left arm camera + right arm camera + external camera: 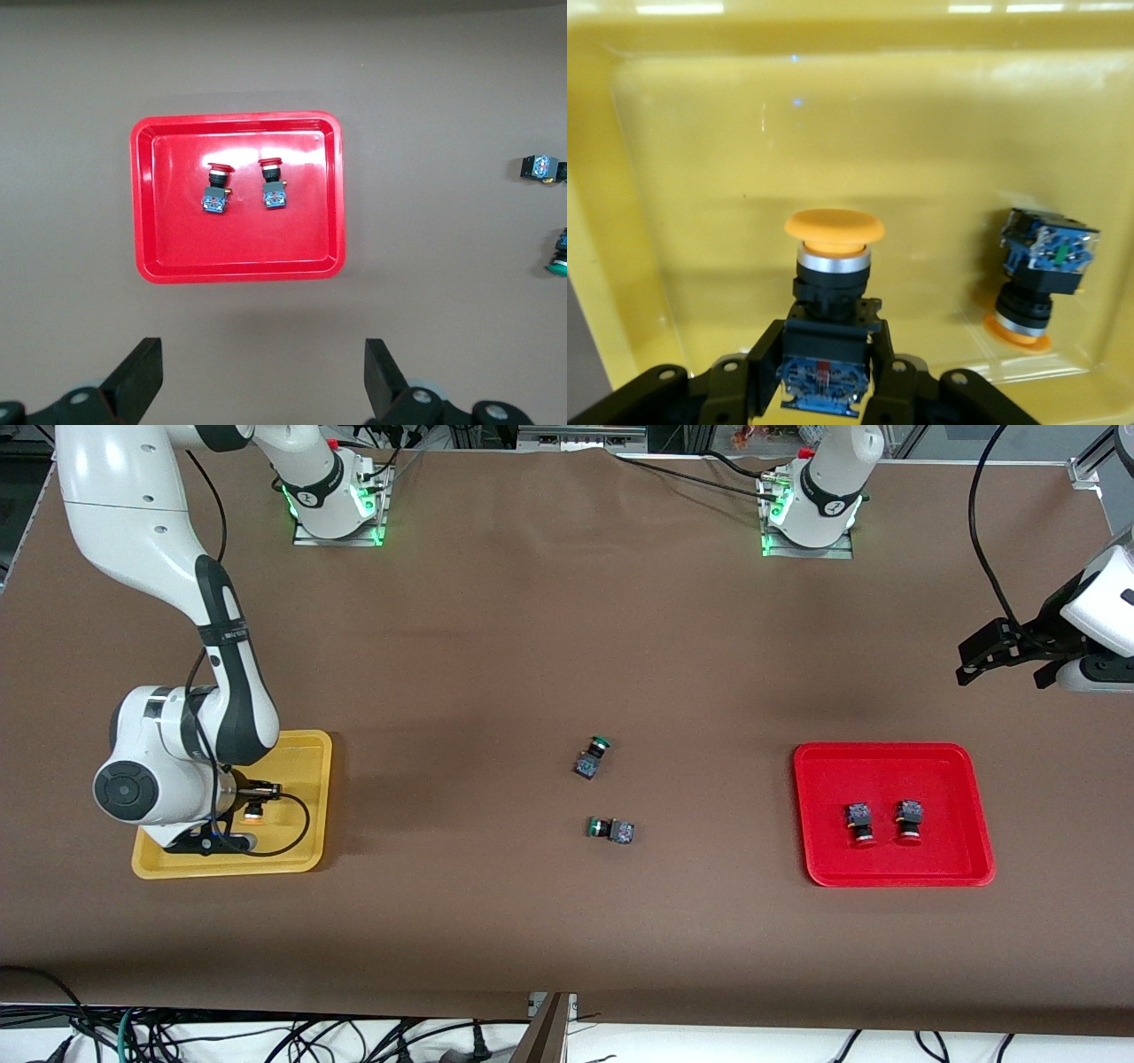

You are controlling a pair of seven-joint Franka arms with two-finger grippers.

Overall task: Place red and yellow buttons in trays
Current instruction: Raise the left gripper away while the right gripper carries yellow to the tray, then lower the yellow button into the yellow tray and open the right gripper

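Observation:
My right gripper [255, 802] is low over the yellow tray [306, 748] and shut on the dark body of a yellow-capped button [830, 292], its jaws [828, 359] at both sides of the body. A second yellow button [1036, 279] lies in the same tray [833, 124] beside it. Two red-capped buttons [859, 821] [909, 818] lie side by side in the red tray [890, 757]. My left gripper [1005, 660] waits open and empty in the air at the left arm's end of the table. Its wrist view shows its open jaws [263, 381], the red tray [146, 204] and both red buttons [215, 188] [274, 183].
Two green-capped buttons [592, 756] [611, 830] lie on the brown table midway between the trays; they also show in the left wrist view [540, 168] [560, 252]. The right arm's wrist and cable hang over the yellow tray.

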